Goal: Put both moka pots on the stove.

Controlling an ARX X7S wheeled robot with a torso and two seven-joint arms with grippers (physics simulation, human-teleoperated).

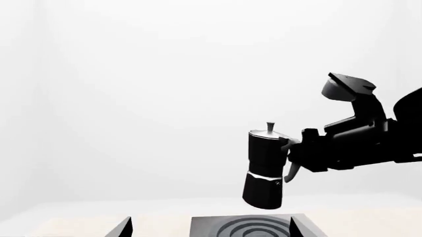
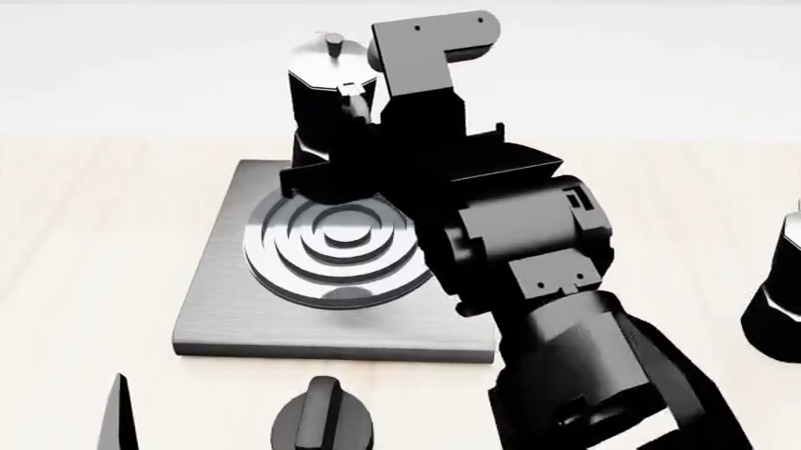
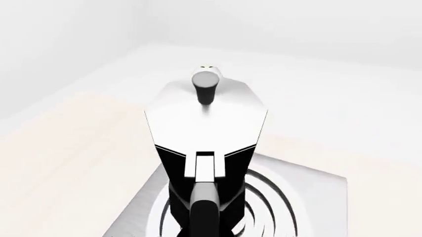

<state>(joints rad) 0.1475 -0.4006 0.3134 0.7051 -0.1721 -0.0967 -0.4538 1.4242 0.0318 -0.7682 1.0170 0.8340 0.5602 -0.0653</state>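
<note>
A pale wooden tabletop meets a plain white wall. On it lies a grey square stove, a round black knob just before it. The right gripper is clamped on the handle of one moka pot, held tilted above the burner, clear of it. A second moka pot stands well right. The left gripper's fingers are spread wide, holding nothing.

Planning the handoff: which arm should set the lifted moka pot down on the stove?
Right. Its pincer already holds the moka pot by the handle, hanging above the stove.
</note>
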